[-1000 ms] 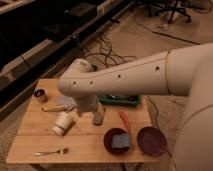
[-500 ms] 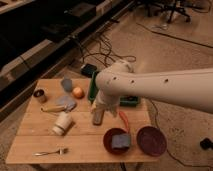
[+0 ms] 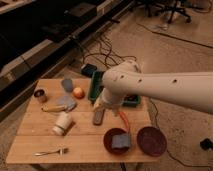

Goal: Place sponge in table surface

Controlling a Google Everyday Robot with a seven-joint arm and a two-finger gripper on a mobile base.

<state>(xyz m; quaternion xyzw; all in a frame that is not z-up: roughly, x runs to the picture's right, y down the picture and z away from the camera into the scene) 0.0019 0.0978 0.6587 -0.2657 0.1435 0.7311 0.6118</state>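
Sponge [image 3: 120, 142]: blue-grey block lying inside red bowl [image 3: 107, 140], near front edge of worktop [image 3: 82, 137], right of centre. Dark red plate [image 3: 152, 140] just right of bowl. Orange-red stick-shaped item [image 3: 124, 121] just behind bowl. Tool [image 3: 98, 117]: pointing down over worktop centre, behind and left of bowl, apart from sponge; jaws apart, nothing held. White arm [image 3: 165, 90] enters from right. Left half: white cup [image 3: 62, 123] on its side, fork [image 3: 50, 151], grey-blue lid-like piece [image 3: 65, 102], metal can [image 3: 40, 95]. Green tray [image 3: 95, 86] at rear edge.
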